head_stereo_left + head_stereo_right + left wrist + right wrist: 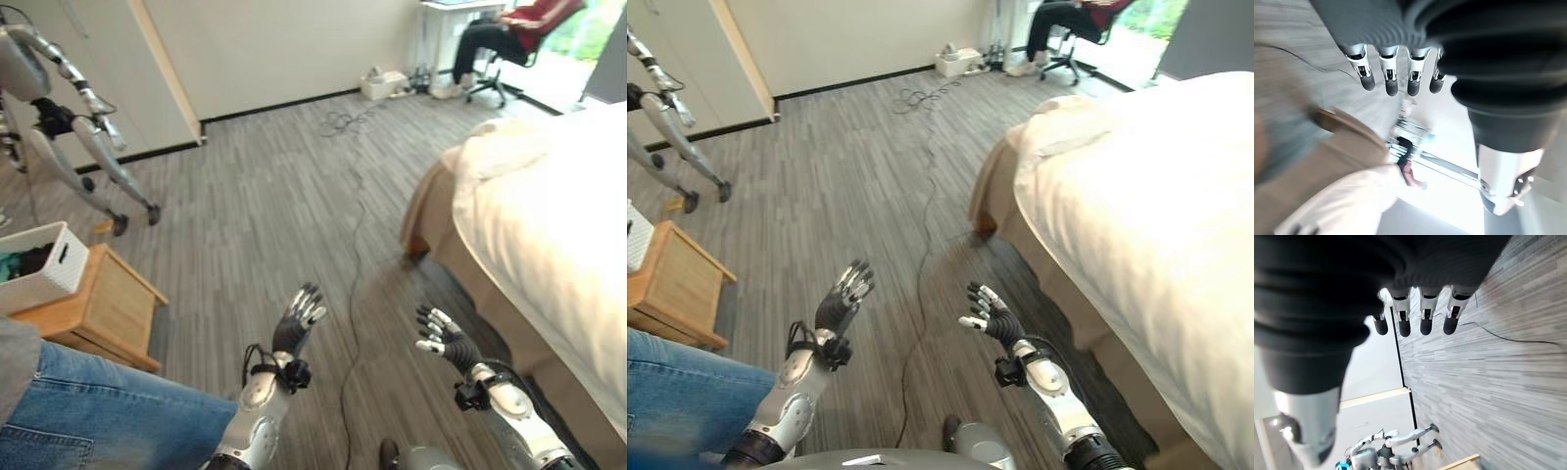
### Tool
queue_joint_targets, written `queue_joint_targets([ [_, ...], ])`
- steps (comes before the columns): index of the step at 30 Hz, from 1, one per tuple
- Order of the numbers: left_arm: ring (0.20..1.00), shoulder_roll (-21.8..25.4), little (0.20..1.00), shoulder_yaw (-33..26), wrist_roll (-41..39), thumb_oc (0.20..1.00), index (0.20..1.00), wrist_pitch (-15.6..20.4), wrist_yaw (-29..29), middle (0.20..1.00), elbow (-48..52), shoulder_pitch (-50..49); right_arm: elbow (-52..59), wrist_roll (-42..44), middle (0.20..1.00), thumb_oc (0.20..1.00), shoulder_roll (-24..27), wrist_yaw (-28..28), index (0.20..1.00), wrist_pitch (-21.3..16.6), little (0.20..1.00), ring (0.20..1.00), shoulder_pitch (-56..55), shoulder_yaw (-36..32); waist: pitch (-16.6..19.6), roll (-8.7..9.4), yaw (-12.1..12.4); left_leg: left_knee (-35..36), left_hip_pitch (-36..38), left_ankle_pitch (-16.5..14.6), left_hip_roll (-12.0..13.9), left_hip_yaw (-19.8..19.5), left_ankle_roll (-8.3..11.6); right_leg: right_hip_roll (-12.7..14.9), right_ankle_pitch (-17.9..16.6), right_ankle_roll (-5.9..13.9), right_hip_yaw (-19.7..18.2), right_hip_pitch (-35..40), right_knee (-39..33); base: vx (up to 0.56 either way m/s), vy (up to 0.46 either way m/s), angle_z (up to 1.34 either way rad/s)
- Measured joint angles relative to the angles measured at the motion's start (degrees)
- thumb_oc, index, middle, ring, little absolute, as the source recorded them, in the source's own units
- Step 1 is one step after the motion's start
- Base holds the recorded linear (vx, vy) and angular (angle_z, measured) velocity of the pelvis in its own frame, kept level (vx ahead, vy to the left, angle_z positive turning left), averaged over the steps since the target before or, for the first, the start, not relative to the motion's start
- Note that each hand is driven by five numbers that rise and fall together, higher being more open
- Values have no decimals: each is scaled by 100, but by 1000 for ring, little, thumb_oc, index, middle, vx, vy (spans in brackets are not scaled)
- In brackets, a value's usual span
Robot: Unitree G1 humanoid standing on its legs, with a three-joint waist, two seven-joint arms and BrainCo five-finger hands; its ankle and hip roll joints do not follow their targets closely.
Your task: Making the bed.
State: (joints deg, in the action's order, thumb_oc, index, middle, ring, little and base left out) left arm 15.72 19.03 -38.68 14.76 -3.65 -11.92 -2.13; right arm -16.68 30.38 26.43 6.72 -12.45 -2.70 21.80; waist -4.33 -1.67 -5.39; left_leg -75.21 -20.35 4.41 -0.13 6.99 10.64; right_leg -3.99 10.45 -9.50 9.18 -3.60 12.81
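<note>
- The bed (1136, 206), under a cream cover, stands right of both hands, untouched.
- The right hand (991, 315) hovers over the floor (862, 176) just beside the bed, fingers spread, holding nothing.
- The left hand (844, 298) is raised farther from the bed, fingers straight, empty.
- A wooden nightstand (93, 304) with a white basket (39, 264) stands well away from the bed; a seated person (509, 29) is beyond the bed.

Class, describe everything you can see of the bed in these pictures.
The bed stands on the robot's right, on the grey wood-look floor. A cream-white cover, soft and lightly rumpled, lies over its top and hangs down the near side. Below it shows a tan base, with a corner facing the room. The left hand and the right hand are raised over the floor, both open, neither touching the bed.
</note>
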Motion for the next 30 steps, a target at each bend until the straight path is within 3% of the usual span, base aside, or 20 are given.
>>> queue_joint_targets([
  [1,1000,254,1000,-15,-57,1000,1000,2,0,1000,-38,26,28,4,1000,1000,-66,-16,1000,-48,1000,1000,-113,-79,74,401,261,-763,-1234,151,317,81,-454,83,169,-176,-285,434,-172,687,-20,-72],
  [2,1000,275,1000,-77,-67,1000,1000,21,14,1000,-50,87,15,-10,1000,1000,-115,-59,1000,-82,1000,1000,-138,-191,51,497,345,-885,-2130,183,592,126,-901,136,100,53,-385,726,-405,799,62,-71],
  [3,1000,311,1000,-82,-104,1000,1000,8,18,1000,-214,205,-40,-15,1000,1000,-148,-133,1000,-52,1000,1000,-75,-218,-85,665,445,197,-2489,-30,616,183,-1140,169,67,343,-560,1028,-658,697,103,-50],
  [5,1000,395,1000,-125,-148,1000,1000,-48,-3,1000,-350,56,79,-37,1000,1000,-103,-127,1000,-83,1000,1000,-227,-145,-134,615,389,4789,-1768,-379,228,-398,-1101,156,70,665,-662,1864,-998,538,98,-48],
  [7,1000,382,1000,-113,-147,1000,1000,-51,-22,1000,-353,-363,137,-125,1000,1000,113,-120,1000,-73,1000,1000,-712,162,194,370,396,6292,-511,-1255,-258,-629,-1295,106,288,942,-842,2735,-1082,639,133,-88],
  [8,1000,391,1000,-129,-147,1000,1000,-41,-57,1000,-363,-498,132,-149,1000,1000,177,-107,1000,-62,1000,1000,-822,278,387,151,410,6690,-116,-1127,-387,-973,-1598,6,328,979,-982,2901,-1006,728,164,-154],
  [10,1000,643,1000,-790,-145,1000,1000,-18,-67,1000,-581,-275,148,-348,1000,1000,-255,-13,1000,23,1000,1000,-678,134,327,777,344,5825,210,-548,-1060,-1756,-1490,782,561,1376,-2009,2432,-475,791,292,-238],
  [12,1000,534,1000,-632,-147,1000,1000,-28,-60,1000,-687,175,160,-348,1000,1000,-241,-13,1000,46,1000,1000,-623,-81,267,949,174,5729,405,-785,-1076,-1610,-1678,878,438,1416,-2148,2301,-343,811,547,-142],
  [14,1000,788,1000,-569,-143,1000,1000,21,-75,1000,-303,-192,672,-349,1000,1000,-250,19,1000,24,1000,1000,-648,-121,7,755,380,5580,901,-1515,-652,-769,-1800,739,11,1617,-2851,1421,1374,426,482,-222],
  [15,1000,819,1000,-602,-154,1000,1000,15,-7,1000,-365,-54,603,-332,1000,1000,-388,-15,1000,32,1000,1000,-659,-90,-9,851,291,5959,1241,-1512,-682,-528,-2006,790,-334,1937,-2673,741,2486,278,454,-202],
  [16,1000,896,1000,-602,-140,1000,1000,18,18,1000,-289,204,696,-349,1000,1000,-470,-17,1000,53,1000,1000,-518,-87,-299,739,220,6407,1650,-1393,-620,-98,-2199,1166,-444,1920,-1761,-434,3698,271,505,-203],
  [17,1000,889,1000,-576,-137,1000,1000,12,46,1000,-336,211,754,-349,1000,1000,-503,-15,1000,45,1000,1000,-447,-65,-481,551,177,6742,1995,-1278,-622,186,-2066,1572,-456,1848,-1015,-1095,4000,199,348,-164],
  [18,1000,558,1000,-519,-98,1000,1000,15,52,1000,-508,415,708,-348,1000,1000,-377,-47,1000,71,1000,1000,-592,-80,-467,122,37,6869,2265,-1338,-521,176,-1892,1480,-474,1656,-483,-1324,3272,324,509,-108],
  [21,1000,340,1000,-939,-92,1000,1000,15,86,1000,-511,-55,456,-352,1000,1000,-283,67,1000,89,1000,1000,-712,-14,-399,-123,59,7206,2680,-1591,-440,330,-777,-2,-676,1219,565,-1583,892,289,240,-92],
  [22,1000,372,1000,-922,-45,1000,1000,11,75,1000,-463,-201,359,-351,1000,1000,-256,86,1000,92,1000,1000,-925,-278,-300,50,49,7224,2784,-1740,-723,375,-597,-356,-843,845,910,-1514,333,167,-6,-34],
  [23,1000,374,1000,-854,-42,1000,1000,3,69,1000,-463,-324,225,-350,1000,1000,-189,74,1000,125,1000,1000,-1072,-417,-158,389,66,7032,2860,-1733,-1218,489,-606,-327,-1269,-34,932,-1247,-234,152,-44,-7],
  [24,1000,130,1000,-771,-60,1000,1000,-43,61,1000,-617,-319,42,-347,1000,1000,-32,72,1000,199,1000,1000,-985,-475,-159,361,99,6156,2631,-2077,-1299,415,-820,-283,-1326,-621,632,-872,-642,148,-83,7],
  [25,1000,299,1000,-603,-41,1000,1000,-113,-34,1000,-497,-383,12,-347,1000,1000,-145,69,1000,231,1000,1000,-933,-461,-56,467,89,5360,2262,-2404,-874,401,-1031,-214,-1486,-618,321,-524,-1122,138,-94,2],
  [27,1000,284,1000,-645,-74,1000,1000,-100,-110,1000,-258,-427,54,-342,1000,1000,-216,96,1000,154,1000,1000,-641,-342,145,599,265,5606,1940,-2316,432,309,-746,-137,-1570,-229,50,-288,-1422,83,-107,-32],
  [30,1000,134,1000,-534,-103,1000,1000,-126,-137,1000,-145,-386,236,-329,1000,1000,-96,87,1000,145,1000,1000,-383,-299,226,165,179,6289,2057,-1518,736,432,-627,-46,-1304,429,0,-418,-903,-44,-187,-31],
])
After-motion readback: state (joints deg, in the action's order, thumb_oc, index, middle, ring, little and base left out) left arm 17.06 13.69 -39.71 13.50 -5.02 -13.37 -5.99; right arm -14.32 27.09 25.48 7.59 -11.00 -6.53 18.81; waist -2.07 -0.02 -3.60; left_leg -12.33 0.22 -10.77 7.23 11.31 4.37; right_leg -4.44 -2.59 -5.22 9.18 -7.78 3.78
